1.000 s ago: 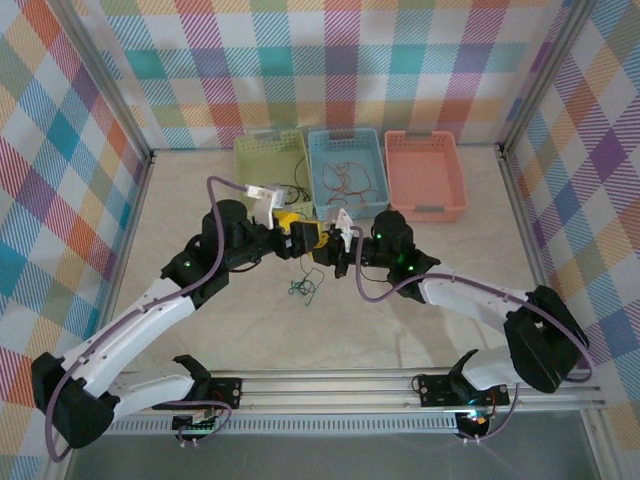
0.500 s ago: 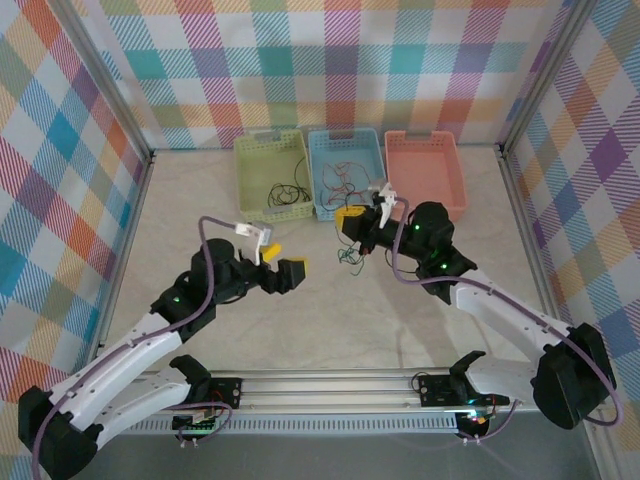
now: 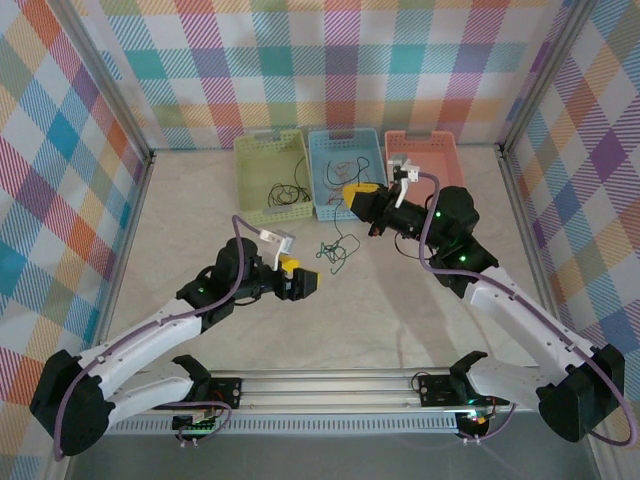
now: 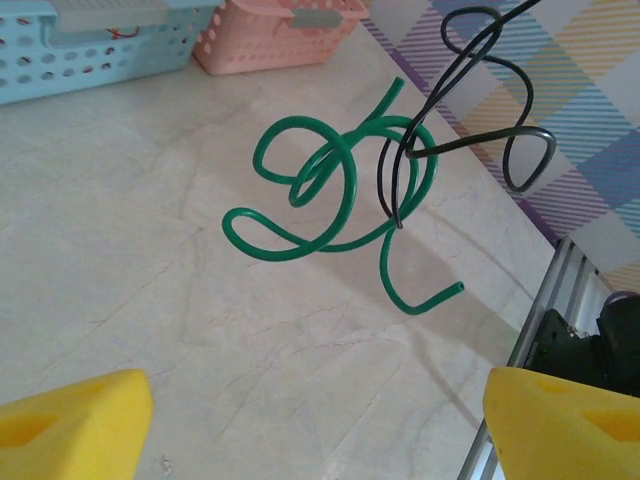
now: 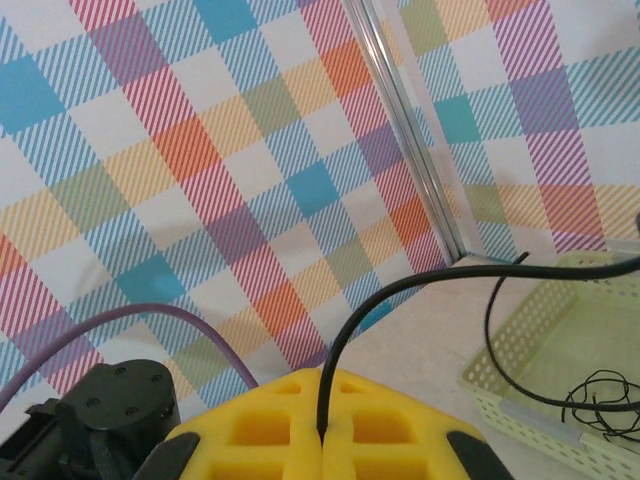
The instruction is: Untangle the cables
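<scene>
Cables (image 3: 335, 250), a small green-and-black tangle, hang over the table (image 3: 200, 220) between the two arms in the top view, below the right gripper (image 3: 357, 191) and just beyond the left gripper (image 3: 298, 277). Behind stand a green basket (image 3: 252, 180) with a dark wire, a blue basket (image 3: 372, 165) with red cables (image 3: 340, 172), and a pink basket (image 3: 450, 180).

From the left wrist, the green cable (image 4: 340, 200) curls in loops that seem lifted off the table, and the black cable (image 4: 470, 100) is hooked through them. The yellow pads (image 4: 70, 420) sit spread wide, gripping nothing.

From the right wrist, the yellow pads (image 5: 280, 425) are pressed together, pinching the black cable, which rises from their seam.
</scene>
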